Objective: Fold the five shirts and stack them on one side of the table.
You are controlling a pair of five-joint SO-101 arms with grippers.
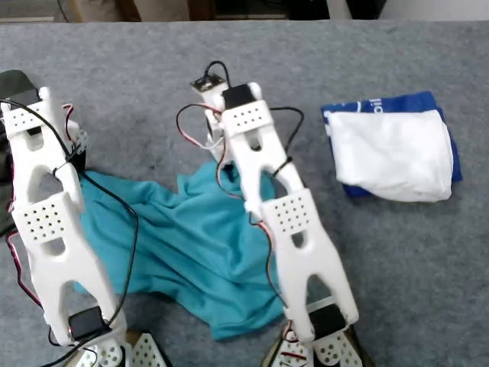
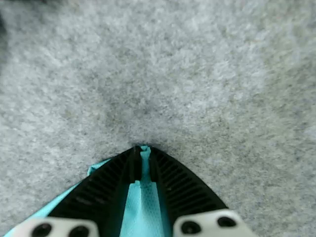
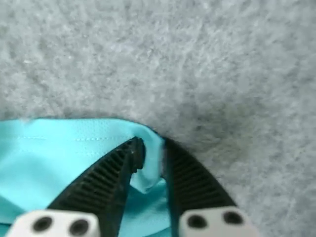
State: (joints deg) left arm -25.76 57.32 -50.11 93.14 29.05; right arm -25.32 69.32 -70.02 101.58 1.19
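A teal shirt point(image 1: 183, 245) lies crumpled on the grey table between the two white arms. My left gripper point(image 2: 142, 150) is shut on an edge of the teal shirt point(image 2: 140, 207), down at the table surface near the shirt's far left corner. At the shirt's far edge near the table's middle, my right gripper point(image 3: 152, 148) is shut on a fold of the teal shirt point(image 3: 59, 153). A folded white shirt point(image 1: 393, 153) rests on a folded blue shirt point(image 1: 386, 105) at the right side of the table.
Grey felt table point(image 1: 397, 275) covers the whole area, with bare room at the front right and along the back. A dark object point(image 1: 17, 82) sits at the far left edge. Cables loop around both arms.
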